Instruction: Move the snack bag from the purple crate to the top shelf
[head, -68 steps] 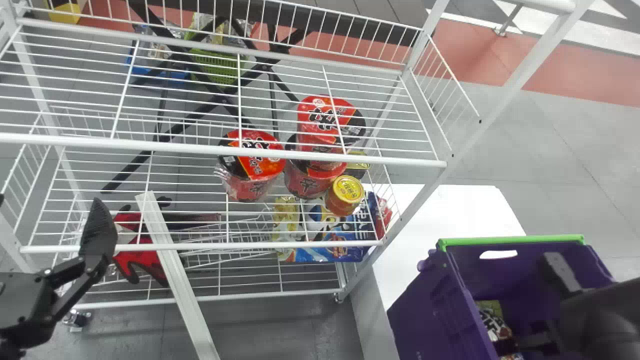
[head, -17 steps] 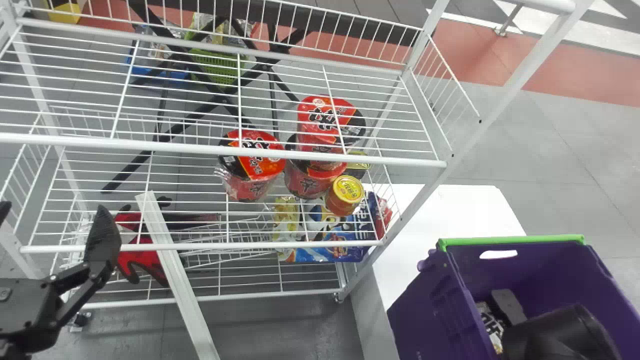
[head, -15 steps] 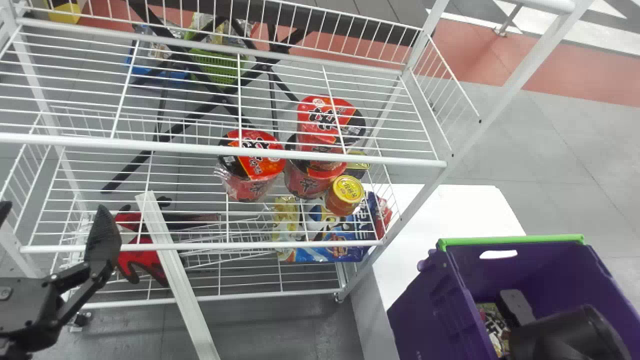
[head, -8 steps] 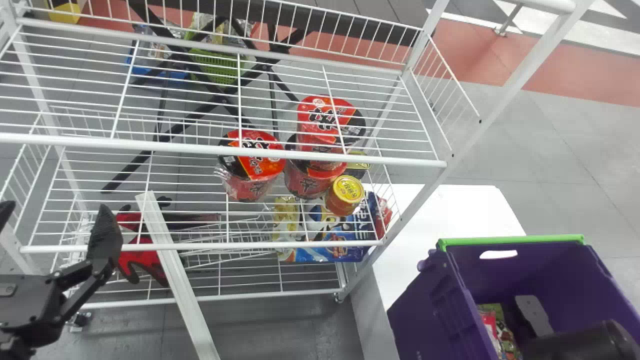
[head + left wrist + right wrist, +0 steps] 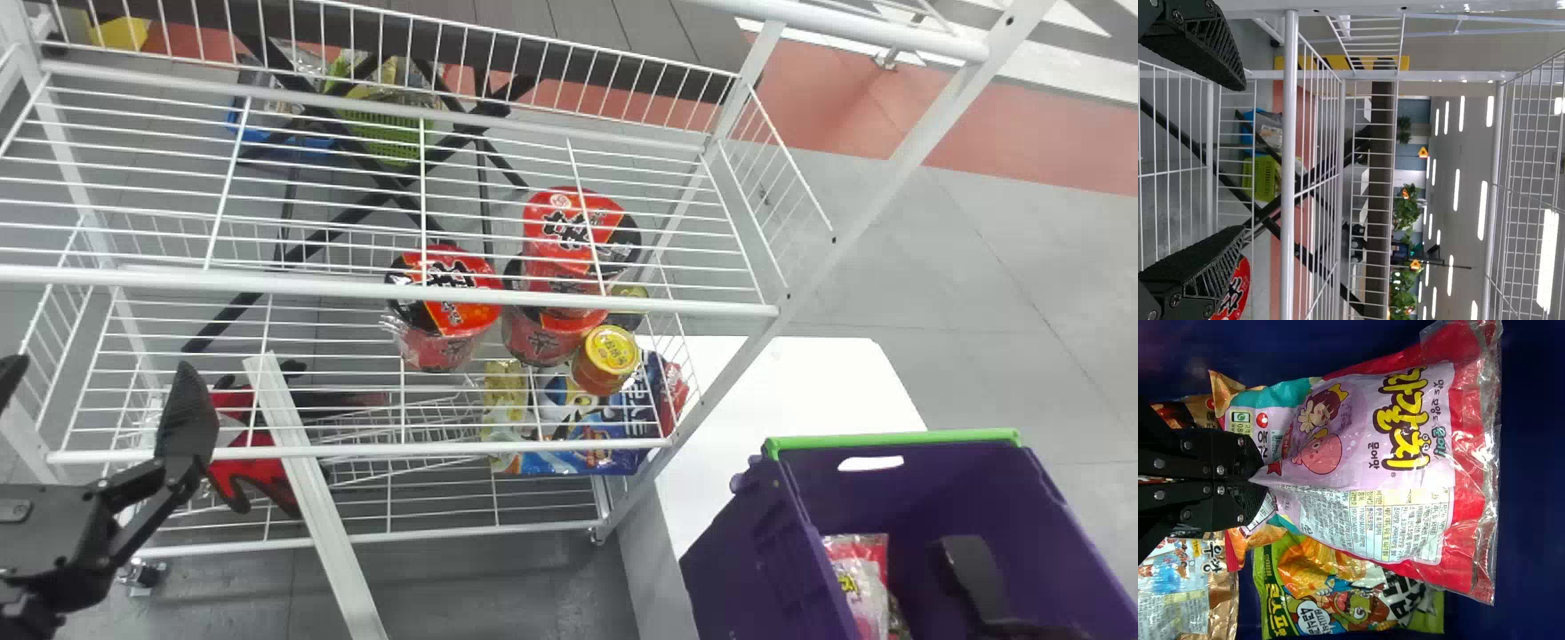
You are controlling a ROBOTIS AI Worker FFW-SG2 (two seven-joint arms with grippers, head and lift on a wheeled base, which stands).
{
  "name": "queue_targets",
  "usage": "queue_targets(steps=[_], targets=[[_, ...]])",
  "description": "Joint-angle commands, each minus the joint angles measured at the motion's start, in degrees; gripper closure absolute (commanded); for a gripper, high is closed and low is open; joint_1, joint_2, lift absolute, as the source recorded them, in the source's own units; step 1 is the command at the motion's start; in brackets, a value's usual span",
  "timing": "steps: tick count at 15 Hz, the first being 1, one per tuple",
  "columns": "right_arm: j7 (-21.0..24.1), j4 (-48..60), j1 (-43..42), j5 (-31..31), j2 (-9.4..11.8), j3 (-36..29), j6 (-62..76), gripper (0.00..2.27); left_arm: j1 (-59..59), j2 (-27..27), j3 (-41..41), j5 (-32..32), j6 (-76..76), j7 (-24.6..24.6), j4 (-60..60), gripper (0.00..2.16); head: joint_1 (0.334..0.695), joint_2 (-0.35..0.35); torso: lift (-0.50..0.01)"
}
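1. Right pincer (image 5: 973, 569): down inside the purple crate (image 5: 747, 551), its arm running off the bottom edge of the head view. Shape dark against the dark interior, fingertips hard to separate there.
2. Right wrist view: right pincer (image 5: 1255, 480) closed, tips together on a fold of the snack bag (image 5: 1371, 453). Pinched part hidden between the tips.
3. Snack bag: lilac and red, clear crimped edge, in the crate. Head view gives a pink-and-red portion near the crate's left wall; remainder cut off by the frame.
4. Green bag (image 5: 1421, 613) partly covered by the snack bag. Brown-and-blue bag (image 5: 1178, 600) cut off at the view's edge, partly behind the black fingers.
5. Left pincer (image 5: 100, 366): in front of the white wire rack (image 5: 356, 449), fingers spread wide. One finger cut by the head view's left edge.
6. Left wrist view: red-lidded cup (image 5: 1238, 297), mostly hidden behind one finger.
7. Rack, head view: red noodle cups (image 5: 444, 311) and yellow-lidded jar (image 5: 612, 349), crossed by wires and rails.
8. White table (image 5: 782, 382) beside the rack, partly hidden by the crate. Crate's base out of frame; cannot tell what it rests on.
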State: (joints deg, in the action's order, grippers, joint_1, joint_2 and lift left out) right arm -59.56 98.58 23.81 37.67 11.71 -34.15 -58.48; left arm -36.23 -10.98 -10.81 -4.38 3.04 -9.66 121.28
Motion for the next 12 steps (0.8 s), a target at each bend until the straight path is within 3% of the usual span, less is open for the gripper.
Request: queue_targets(steps=[1, 7, 12], targets=[[-0.47, 2.23, 1.33, -0.32, -0.63, -1.35, -0.19, 1.92, 0.29, 0.09, -0.09, -0.02, -0.01, 0.08, -0.08, 0.06, 0.695, -0.350, -0.409], [-2.40, 6.01, 2.21, -0.76, -0.72, -3.90, -2.13, 1.92, 0.38, 0.00, -0.26, -0.02, -0.01, 0.35, 0.09, 0.06, 0.695, -0.350, -0.385], [-6.62, 11.37, 1.68, 0.39, -0.63, -6.45, -5.99, 1.92, 0.38, 0.00, -0.44, -0.02, -0.01, 0.44, 0.00, 0.06, 0.695, -0.350, -0.365]])
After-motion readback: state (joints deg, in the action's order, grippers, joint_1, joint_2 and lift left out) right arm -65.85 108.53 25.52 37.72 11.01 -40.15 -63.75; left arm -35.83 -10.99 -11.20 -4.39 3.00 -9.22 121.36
